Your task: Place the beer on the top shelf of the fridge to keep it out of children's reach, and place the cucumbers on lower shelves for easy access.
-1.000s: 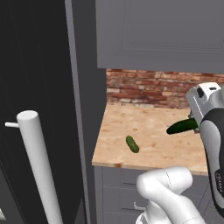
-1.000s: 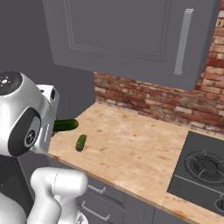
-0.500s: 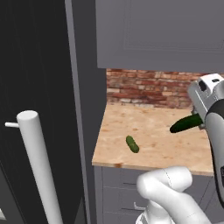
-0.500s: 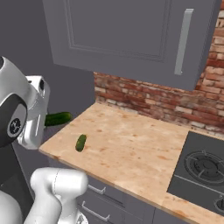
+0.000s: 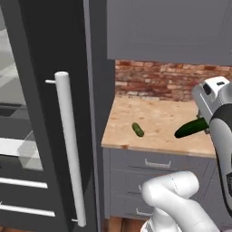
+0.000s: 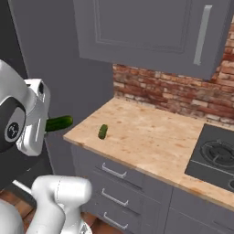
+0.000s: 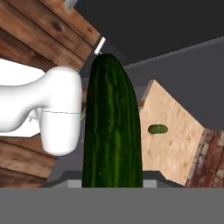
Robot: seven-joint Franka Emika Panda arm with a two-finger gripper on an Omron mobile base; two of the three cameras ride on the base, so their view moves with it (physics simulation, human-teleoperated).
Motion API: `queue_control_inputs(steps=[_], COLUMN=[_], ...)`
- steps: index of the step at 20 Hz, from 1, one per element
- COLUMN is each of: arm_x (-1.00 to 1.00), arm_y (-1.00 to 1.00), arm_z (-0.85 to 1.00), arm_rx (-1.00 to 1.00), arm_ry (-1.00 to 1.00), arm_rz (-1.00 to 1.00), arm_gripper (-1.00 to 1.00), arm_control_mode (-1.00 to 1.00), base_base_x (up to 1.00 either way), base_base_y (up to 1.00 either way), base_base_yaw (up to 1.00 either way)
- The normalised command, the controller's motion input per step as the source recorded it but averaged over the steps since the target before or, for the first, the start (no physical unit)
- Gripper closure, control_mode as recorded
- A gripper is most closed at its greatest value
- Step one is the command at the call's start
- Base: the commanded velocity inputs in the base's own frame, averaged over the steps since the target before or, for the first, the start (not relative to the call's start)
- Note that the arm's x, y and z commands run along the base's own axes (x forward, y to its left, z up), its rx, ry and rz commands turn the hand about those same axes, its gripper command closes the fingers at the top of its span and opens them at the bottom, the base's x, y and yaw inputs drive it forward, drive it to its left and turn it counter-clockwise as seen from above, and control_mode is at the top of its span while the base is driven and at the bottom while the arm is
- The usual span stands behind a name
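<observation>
End effector (image 5: 205, 126) raised, clamped on cucumber (image 5: 191, 128).

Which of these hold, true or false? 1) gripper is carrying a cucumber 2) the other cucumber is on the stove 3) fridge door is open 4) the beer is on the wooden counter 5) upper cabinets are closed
1) True. The gripper is shut on a cucumber, which sticks out of it above the counter.
2) False. The second cucumber lies on the wooden counter near its front edge, well apart from the stove.
3) True. The fridge door stands open, with glass shelves visible inside.
4) False. No bottle is on the counter; the second cucumber is all that lies on it.
5) True. The grey upper cabinets are closed.
</observation>
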Motion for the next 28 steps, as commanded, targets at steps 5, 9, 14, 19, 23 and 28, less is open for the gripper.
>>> queue_control_inputs(steps=[5,9,14,19,23,28], arm_x=[0.0,0.0,0.0,0.0,0.0,0.0], arm_y=[0.0,0.0,0.0,0.0,0.0,0.0], arm_z=[0.0,0.0,0.0,0.0,0.0,0.0], arm_rx=[0.0,0.0,0.0,0.0,0.0,0.0], arm_ry=[0.0,0.0,0.0,0.0,0.0,0.0], arm_rz=[0.0,0.0,0.0,0.0,0.0,0.0], arm_gripper=[1.0,1.0,1.0,1.0,1.0,1.0], arm_control_mode=[1.0,1.0,1.0,1.0,1.0,1.0], base_base_x=[-0.83,-0.37,-0.16,0.0,0.22,0.65], base_base_y=[-0.04,-0.12,0.0,0.2,0.47,0.62], base_base_yaw=[0.36,0.64,0.78,0.78,0.67,0.53])
